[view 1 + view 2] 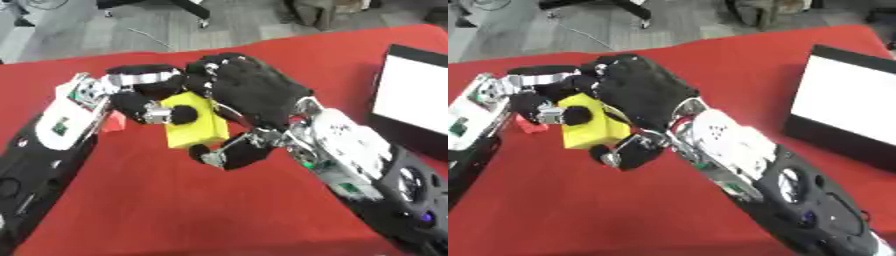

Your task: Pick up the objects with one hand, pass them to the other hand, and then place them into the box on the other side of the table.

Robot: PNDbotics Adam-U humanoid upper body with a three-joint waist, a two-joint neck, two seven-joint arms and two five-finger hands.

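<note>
Centre frame: both hands, left hand (149, 100) and right hand (249, 92), curl round yellow block (197, 127), half hiding it; red thing (531, 125) mostly hidden; box (411, 95) cut off right.

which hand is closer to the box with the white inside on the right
Right. The right hand, curled on the yellow block mid-table, is on the box's side; the left hand grips the block from farther left.
</note>
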